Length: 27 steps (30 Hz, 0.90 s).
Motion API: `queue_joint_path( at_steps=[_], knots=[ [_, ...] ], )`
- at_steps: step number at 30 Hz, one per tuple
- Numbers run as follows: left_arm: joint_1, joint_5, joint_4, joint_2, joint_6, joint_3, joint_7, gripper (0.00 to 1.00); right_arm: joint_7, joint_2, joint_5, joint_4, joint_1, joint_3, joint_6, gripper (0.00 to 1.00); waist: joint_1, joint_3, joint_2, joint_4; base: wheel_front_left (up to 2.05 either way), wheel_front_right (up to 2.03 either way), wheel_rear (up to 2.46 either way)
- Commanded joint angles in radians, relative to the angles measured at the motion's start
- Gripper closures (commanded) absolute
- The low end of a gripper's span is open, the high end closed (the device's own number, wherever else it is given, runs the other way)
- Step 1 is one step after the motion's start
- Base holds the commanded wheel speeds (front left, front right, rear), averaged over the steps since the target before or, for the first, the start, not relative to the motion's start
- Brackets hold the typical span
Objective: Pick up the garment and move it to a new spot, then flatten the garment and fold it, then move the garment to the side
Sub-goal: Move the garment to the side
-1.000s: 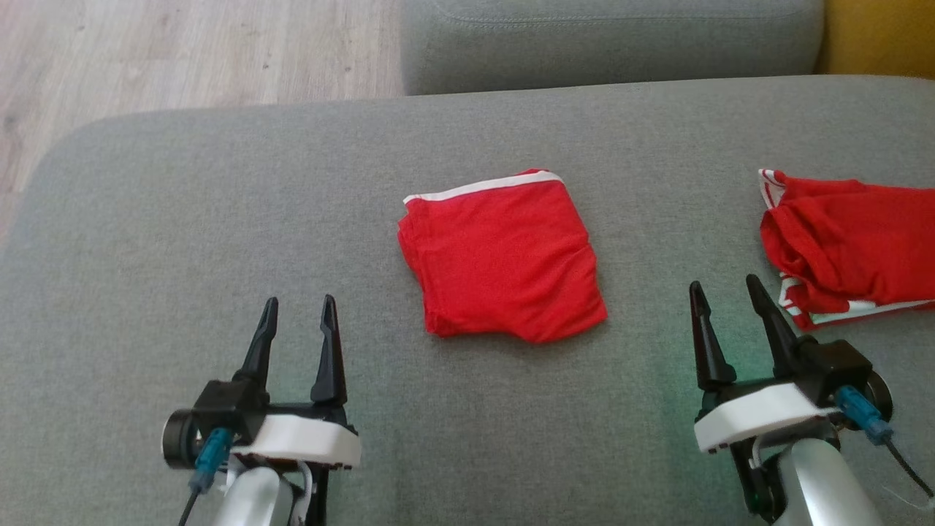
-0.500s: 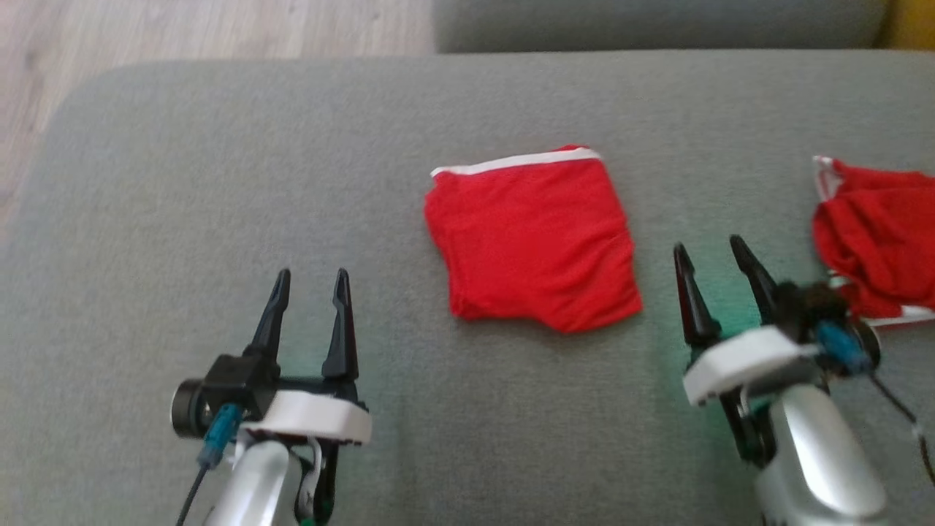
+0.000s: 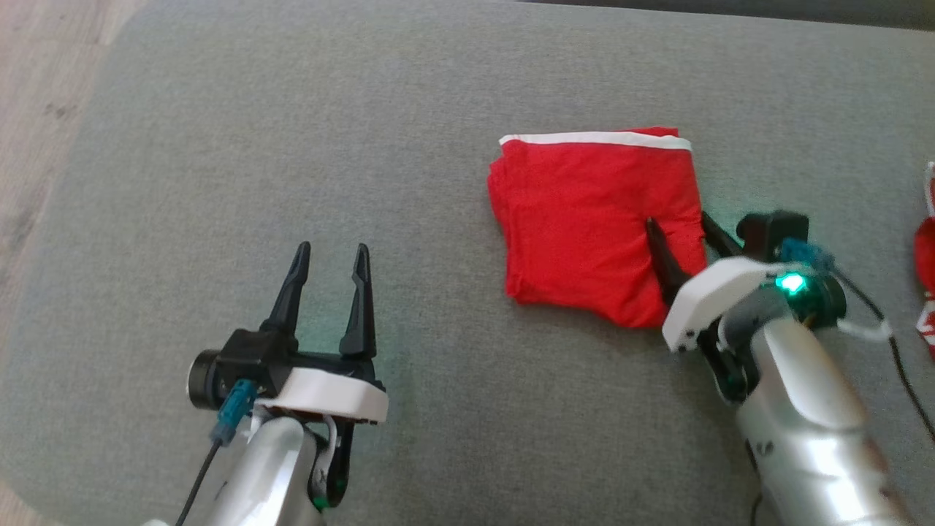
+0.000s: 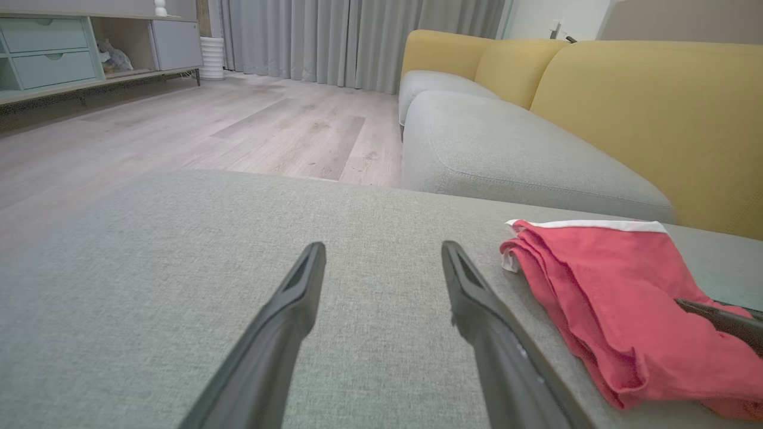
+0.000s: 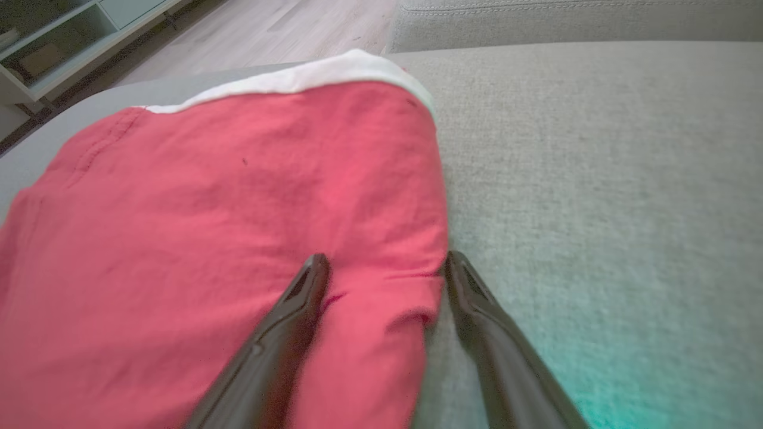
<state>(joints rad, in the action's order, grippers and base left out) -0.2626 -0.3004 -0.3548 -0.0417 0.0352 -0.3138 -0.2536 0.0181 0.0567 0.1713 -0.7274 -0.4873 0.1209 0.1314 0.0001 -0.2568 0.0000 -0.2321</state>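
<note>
The right gripper (image 3: 678,223) has its fingers spread across the near right edge of the folded red garment (image 3: 584,219). In the right wrist view one finger (image 5: 286,322) lies on the cloth and the other stands just beside the hem on the grey cushion (image 3: 292,146). A small ridge of fabric sits between them, not yet pinched. The lower fingers there are blurred, so how hard they press cannot be told.

The garment lies flat on the cushion, right of middle, with its white band (image 3: 595,137) along the far edge. A second red cloth (image 3: 926,248) is cut off at the right border.

The right forearm slants in from the lower right corner, wrist tilted, with a green light (image 3: 789,283) lit. The left gripper (image 3: 332,252), fingers parted with nothing between them, hangs over bare cushion well apart from the garment.
</note>
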Motion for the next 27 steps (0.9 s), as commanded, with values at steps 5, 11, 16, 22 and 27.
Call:
queue_joint_path(
  at_steps=[5,11,16,22,27],
  knots=[
    [-0.037,-0.013,0.017,-0.009,0.008,0.023,-0.008,0.00,0.042,-0.006,-0.013,-0.090,-0.060,0.073,-0.001,0.97,-0.0001,0.001,0.0000,-0.020,0.00,0.00,0.00],
    [-0.033,0.001,0.006,-0.009,0.008,0.032,-0.008,0.00,-0.027,-0.005,-0.093,-0.132,-0.083,0.104,-0.001,1.00,-0.0001,0.027,0.0000,0.005,0.00,0.00,0.00],
    [-0.024,0.014,0.007,-0.009,0.004,0.041,-0.008,0.00,-0.100,0.009,-0.227,-0.117,-0.086,0.109,-0.001,1.00,-0.0001,0.061,0.0000,0.055,0.00,0.00,0.00],
    [-0.020,0.049,0.009,-0.009,-0.002,0.032,-0.008,0.00,-0.118,0.046,-0.304,-0.059,-0.058,0.122,-0.001,1.00,-0.0001,0.097,0.0000,0.123,0.00,0.00,0.00],
    [-0.012,0.062,0.017,-0.009,0.000,0.039,-0.008,0.00,-0.091,0.111,-0.303,0.000,-0.036,0.173,-0.001,1.00,-0.0001,0.110,0.0000,0.172,0.00,0.00,0.00]
  ],
)
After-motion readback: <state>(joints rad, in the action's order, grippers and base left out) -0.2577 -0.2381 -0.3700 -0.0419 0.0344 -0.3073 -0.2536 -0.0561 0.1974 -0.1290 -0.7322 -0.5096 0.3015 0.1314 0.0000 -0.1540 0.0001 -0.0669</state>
